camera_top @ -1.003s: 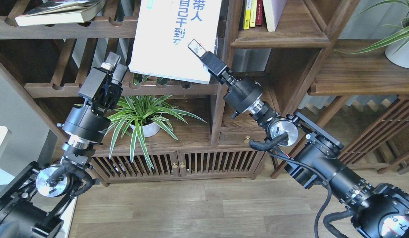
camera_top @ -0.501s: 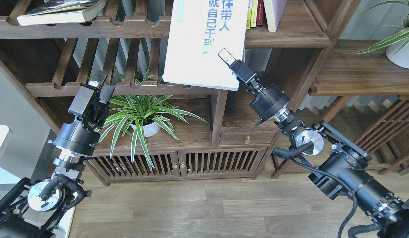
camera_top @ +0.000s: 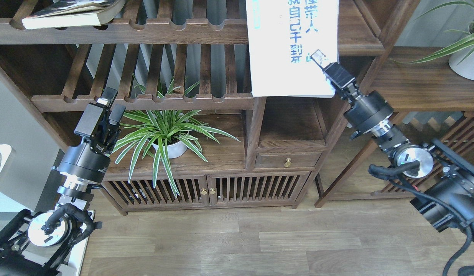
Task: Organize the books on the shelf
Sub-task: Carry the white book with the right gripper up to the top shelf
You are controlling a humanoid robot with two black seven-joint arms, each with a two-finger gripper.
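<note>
White paperback book with blue Chinese characters (camera_top: 287,57) hangs before the dark wooden cubby shelf (camera_top: 359,42), right gripper (camera_top: 324,63) clamping its corner; left gripper (camera_top: 108,105), far left of it, empty, fingers parted.

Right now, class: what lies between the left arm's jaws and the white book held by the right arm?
In the head view, slatted rack rails and spider-plant leaves lie between the left gripper and the white book.

White book (camera_top: 287,50) with blue characters stands upright before the shelf (camera_top: 359,38).

Wood-plank floor (camera_top: 260,241) — dark slatted cabinet (camera_top: 206,189)
</note>
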